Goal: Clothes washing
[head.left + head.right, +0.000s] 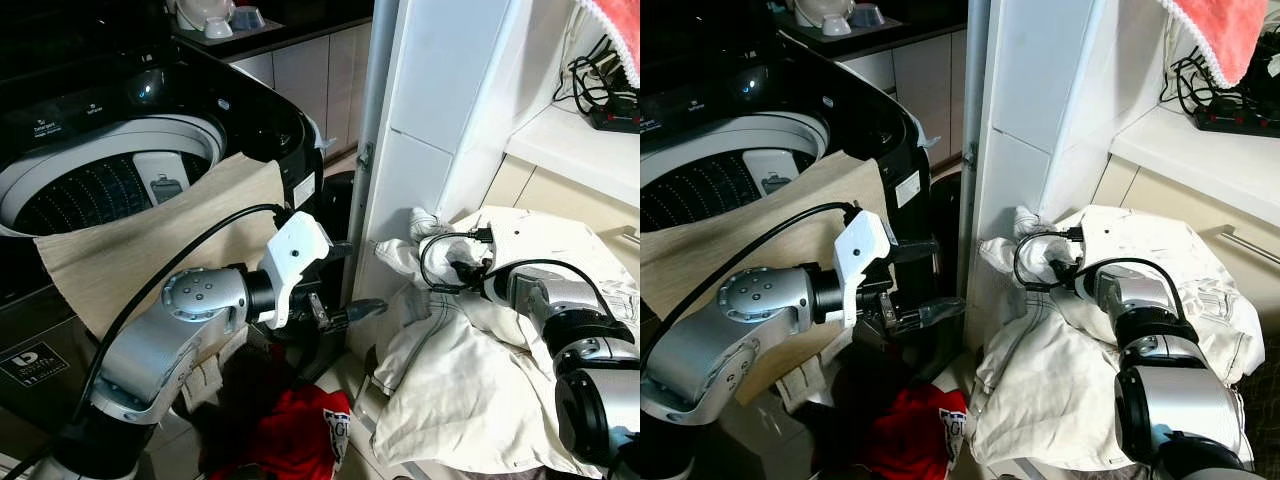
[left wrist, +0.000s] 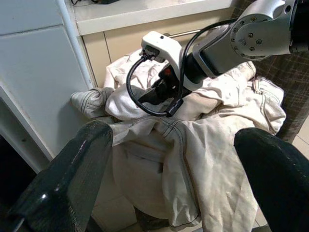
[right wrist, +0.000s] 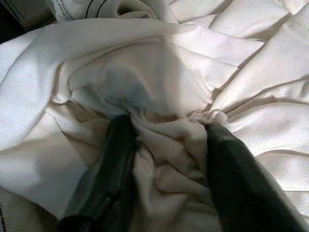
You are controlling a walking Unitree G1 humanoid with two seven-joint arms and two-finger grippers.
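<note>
Right pincer [image 3: 166,140] gripping white laundry [image 3: 159,72]

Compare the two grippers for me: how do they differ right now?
The right gripper is buried in the white garment, its fingers pinching a bunched fold; the left gripper holds nothing. The left gripper's fingers are spread wide in open air, beside the washing machine, pointing toward the white pile; the right one's are drawn in on cloth. Both have two long black fingers.
</note>
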